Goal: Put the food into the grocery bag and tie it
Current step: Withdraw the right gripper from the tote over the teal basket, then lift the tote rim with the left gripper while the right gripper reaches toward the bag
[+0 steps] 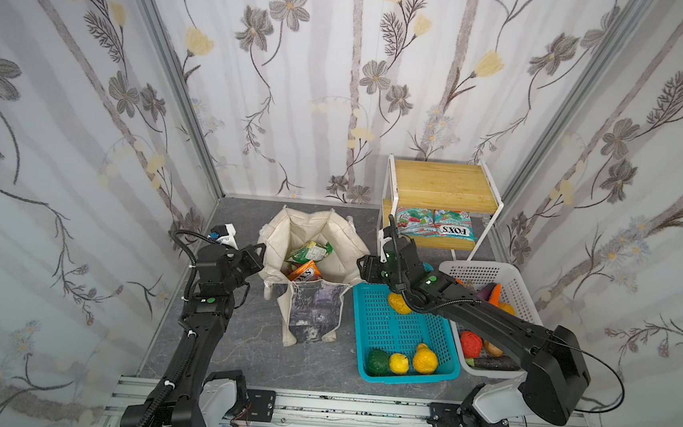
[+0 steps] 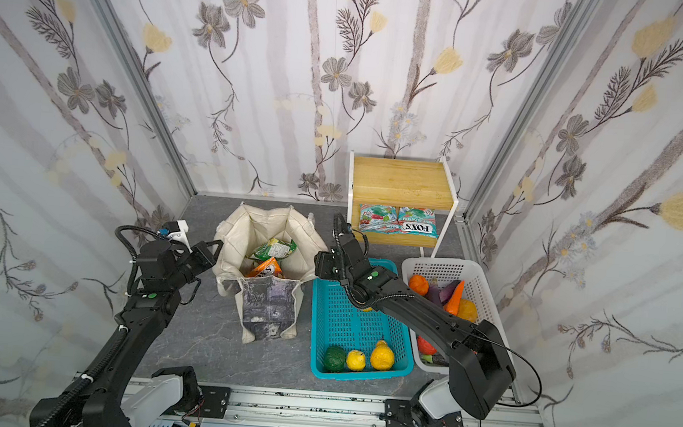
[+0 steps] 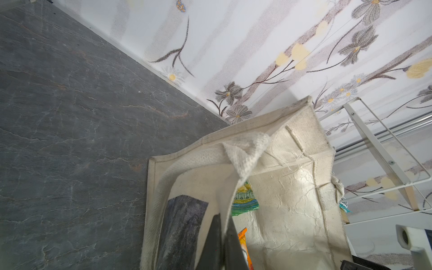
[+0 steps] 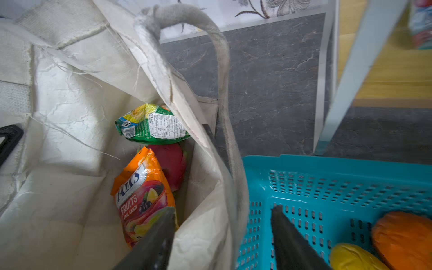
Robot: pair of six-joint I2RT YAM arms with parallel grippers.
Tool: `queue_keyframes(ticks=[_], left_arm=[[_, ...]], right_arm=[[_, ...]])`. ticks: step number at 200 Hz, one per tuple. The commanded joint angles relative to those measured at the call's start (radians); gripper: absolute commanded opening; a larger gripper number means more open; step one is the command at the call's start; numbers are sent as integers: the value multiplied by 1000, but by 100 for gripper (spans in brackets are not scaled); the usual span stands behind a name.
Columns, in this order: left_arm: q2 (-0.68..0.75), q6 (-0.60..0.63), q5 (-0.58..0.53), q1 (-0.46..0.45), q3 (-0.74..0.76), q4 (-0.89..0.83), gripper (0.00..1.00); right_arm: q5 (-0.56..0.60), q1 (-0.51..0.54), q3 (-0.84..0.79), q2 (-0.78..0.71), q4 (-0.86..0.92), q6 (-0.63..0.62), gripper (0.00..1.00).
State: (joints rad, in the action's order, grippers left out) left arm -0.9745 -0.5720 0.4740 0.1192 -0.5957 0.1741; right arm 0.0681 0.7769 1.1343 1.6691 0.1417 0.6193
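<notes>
We are seeing the grocery bag (image 1: pixel 288 227) standing open toward the table's back edge, holding a green packet (image 4: pixel 152 126), an orange packet (image 4: pixel 142 191) and a pink fruit (image 4: pixel 173 163). The left gripper (image 3: pixel 223 217) is pinching its left rim, fully closed. The right gripper (image 4: pixel 224 208) is straddling the right rim, jaws apart and gripping nothing, beside the teal basket (image 1: pixel 397 327).

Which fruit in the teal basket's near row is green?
The dark green fruit, leftmost in a top view, toward the grocery bag; the lemon and pear beside it are yellow.
</notes>
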Motion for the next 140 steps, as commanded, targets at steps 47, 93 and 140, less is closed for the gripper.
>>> queue_keyframes(ticks=[47, 93, 140], left_arm=[[18, 62, -134, -219, -224, -158, 0], [23, 37, -116, -322, -385, -213, 0], [59, 151, -268, -235, -385, -308, 0]], right_arm=[[-18, 182, 201, 25, -87, -3, 0], [-59, 203, 285, 96, -107, 28, 0], [10, 179, 159, -40, -108, 24, 0]])
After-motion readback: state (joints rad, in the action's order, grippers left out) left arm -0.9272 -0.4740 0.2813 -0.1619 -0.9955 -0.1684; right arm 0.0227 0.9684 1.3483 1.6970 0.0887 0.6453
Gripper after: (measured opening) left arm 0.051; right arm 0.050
